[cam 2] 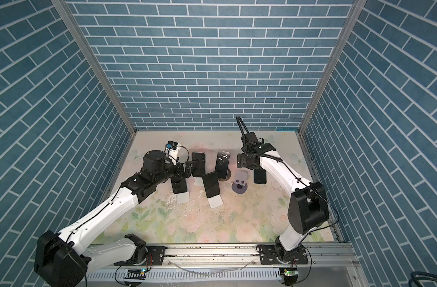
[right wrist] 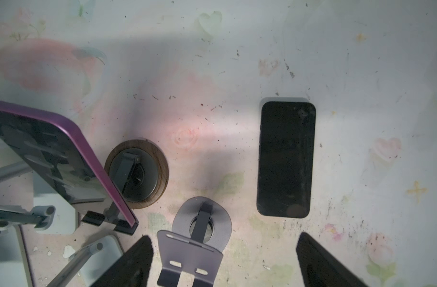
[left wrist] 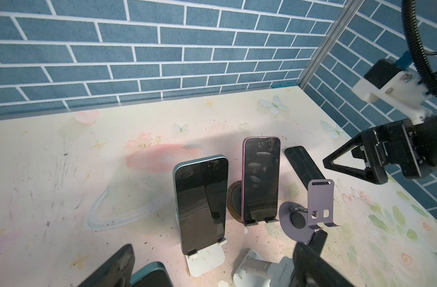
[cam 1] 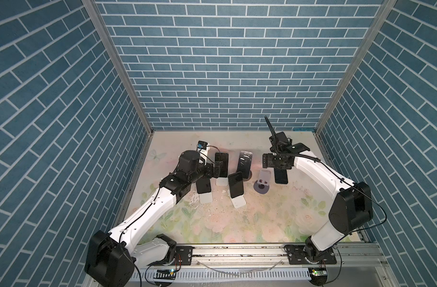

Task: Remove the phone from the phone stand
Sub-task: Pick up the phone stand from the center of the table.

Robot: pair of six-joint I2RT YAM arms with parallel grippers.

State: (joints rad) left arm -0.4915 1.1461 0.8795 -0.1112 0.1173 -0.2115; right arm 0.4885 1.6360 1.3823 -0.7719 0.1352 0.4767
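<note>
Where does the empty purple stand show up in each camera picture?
A top view: empty purple stand on the table, right of centre.
A top view: same place.
Left wrist: in front of the flat black phone, at.
Right wrist: near the camera, beside that phone.
Shared landmark: the flat black phone lying beside it.

A floral-printed tabletop (cam 1: pixel 237 223) is enclosed by blue brick-patterned walls (cam 1: pixel 225 62) on the far, left and right sides. A metal rail (cam 1: pixel 237 251) is mounted along its near edge.
</note>
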